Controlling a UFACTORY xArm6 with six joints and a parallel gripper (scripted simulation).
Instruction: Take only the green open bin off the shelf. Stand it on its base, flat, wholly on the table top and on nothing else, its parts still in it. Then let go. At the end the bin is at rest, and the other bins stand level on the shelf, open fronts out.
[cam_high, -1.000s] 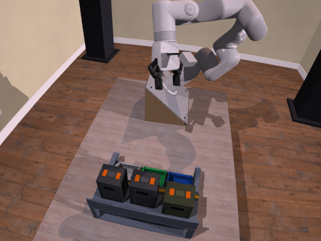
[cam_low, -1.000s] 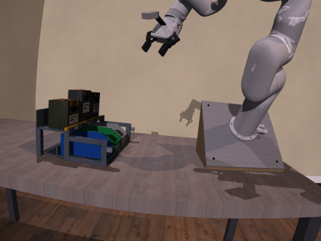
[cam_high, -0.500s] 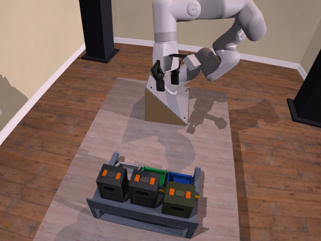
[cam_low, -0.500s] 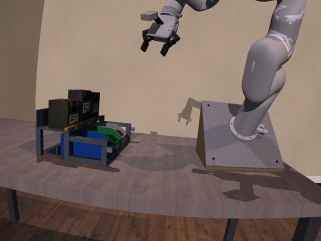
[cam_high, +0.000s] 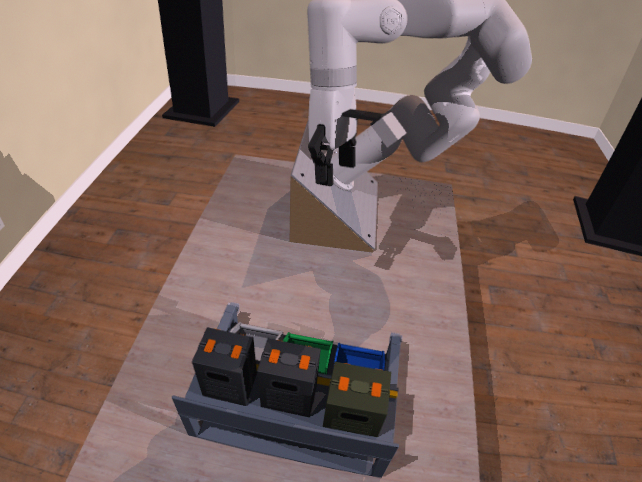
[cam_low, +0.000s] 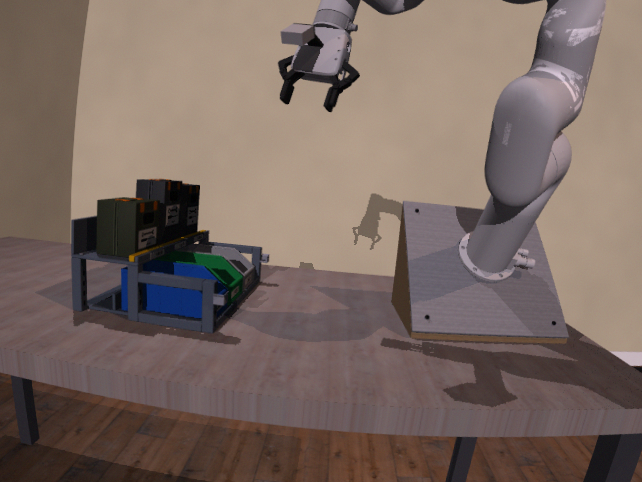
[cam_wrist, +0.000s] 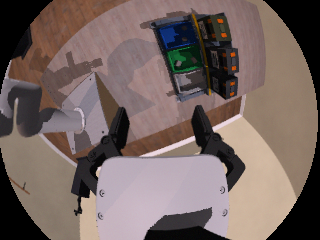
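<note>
Your gripper stands wide with nothing between its fingers, high above the surface. You have the green bin on the shelf between the blue bin and the grey bin; a dark case cuts off part of it from the top, the blue bin hides its lower side in the exterior view, and its contents are too small to identify.
</note>
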